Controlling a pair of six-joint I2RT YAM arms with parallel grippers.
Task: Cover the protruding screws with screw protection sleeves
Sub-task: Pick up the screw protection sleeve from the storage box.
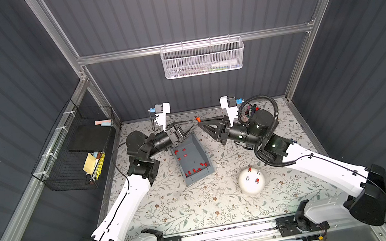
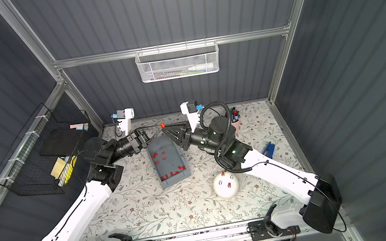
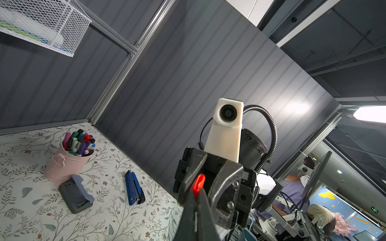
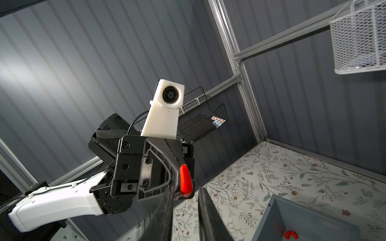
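One red screw protection sleeve [image 1: 197, 119] [image 3: 198, 184] hangs in the air above the far end of the grey bin [image 1: 203, 148]. My left gripper [image 1: 195, 121] [image 3: 196, 195] is shut on it. My right gripper [image 1: 200, 122] [image 4: 186, 193] meets it tip to tip, its fingers apart on either side of the sleeve [image 4: 185, 181]. Several more sleeves [image 1: 195, 170] lie in the bin. The white dome [image 1: 251, 187] [image 2: 226, 191] sits to the bin's right. Two of its protruding screws [image 1: 247, 178] are bare; two wear red sleeves [image 1: 257, 181].
A pink cup of marker pens [image 3: 62, 167] [image 2: 236, 122], a blue stapler [image 3: 133, 187] [image 2: 269, 150] and a grey flat case [image 3: 76, 195] lie at the back right. A black wire basket [image 1: 75, 154] hangs on the left wall, a white mesh basket [image 1: 202, 58] on the back wall.
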